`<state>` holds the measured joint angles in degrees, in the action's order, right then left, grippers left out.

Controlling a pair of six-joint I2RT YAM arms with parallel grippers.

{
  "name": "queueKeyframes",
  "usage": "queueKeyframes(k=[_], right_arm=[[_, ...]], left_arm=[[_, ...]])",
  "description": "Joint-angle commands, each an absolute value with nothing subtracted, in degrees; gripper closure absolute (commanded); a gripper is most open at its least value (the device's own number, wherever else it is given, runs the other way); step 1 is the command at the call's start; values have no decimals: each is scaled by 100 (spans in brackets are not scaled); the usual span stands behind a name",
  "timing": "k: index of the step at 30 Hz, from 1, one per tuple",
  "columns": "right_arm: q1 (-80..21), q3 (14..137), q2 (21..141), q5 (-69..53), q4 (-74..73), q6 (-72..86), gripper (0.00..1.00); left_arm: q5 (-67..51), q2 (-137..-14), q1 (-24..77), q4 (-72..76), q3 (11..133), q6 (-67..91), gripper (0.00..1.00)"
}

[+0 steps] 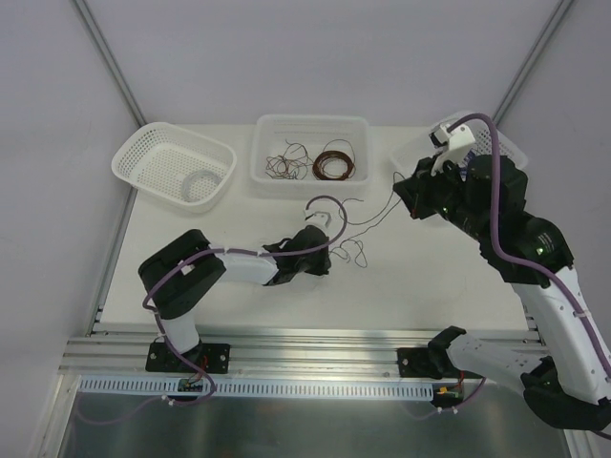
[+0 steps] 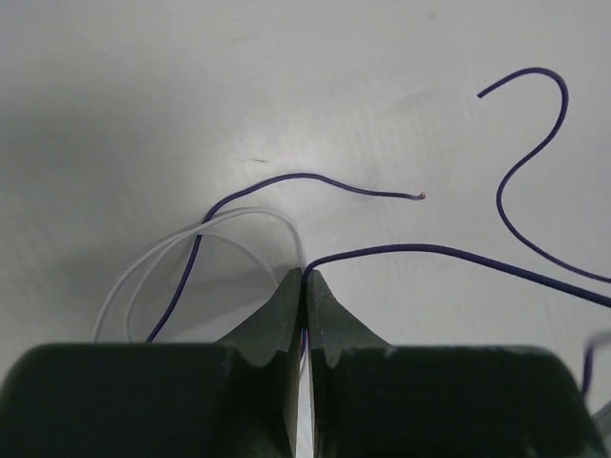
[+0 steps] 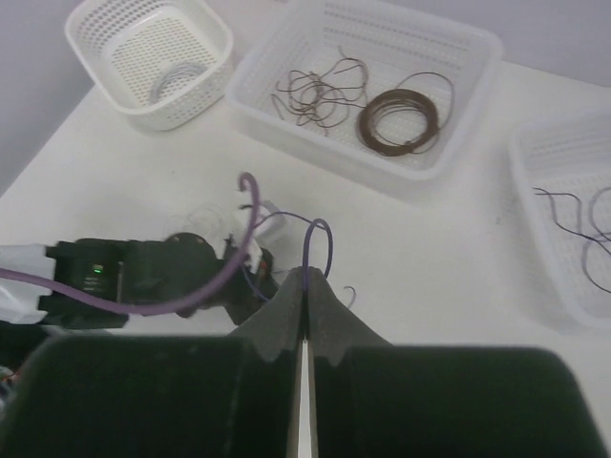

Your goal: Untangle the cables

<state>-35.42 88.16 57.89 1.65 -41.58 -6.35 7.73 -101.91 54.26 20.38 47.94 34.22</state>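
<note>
The cables lie on the white table between my grippers. My left gripper (image 1: pixel 330 252) rests low on the table, shut on a purple cable (image 2: pixel 458 250) and a whitish-clear cable (image 2: pixel 191 239) right at its fingertips (image 2: pixel 305 277). My right gripper (image 1: pixel 403 194) is raised at the right and shut on a loop of the purple cable (image 3: pixel 320 229). A thin dark strand (image 1: pixel 372 212) stretches between the two grippers. A few loose squiggles (image 1: pixel 355 253) lie just right of the left gripper.
A left white basket (image 1: pixel 134 153) holds a white coil (image 1: pixel 200 181). The middle bin (image 1: pixel 310 120) holds a brown coil (image 1: pixel 334 164) and loose brown strands (image 1: pixel 286 164). A right basket (image 1: pixel 516 148) behind the right arm holds purple wire (image 3: pixel 573 210).
</note>
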Motion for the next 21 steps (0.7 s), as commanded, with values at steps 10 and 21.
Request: queueKeyframes(k=[10,21], right_arm=[[-3032,9448,5300,2162,-4895,-1424,99],[-2558,9554,5642,2259,-4571,-1635,99]], left_arm=[[633,-8676,3394,634,3552,4430,100],[-438,-7665,2909,141,3436,4597,96]])
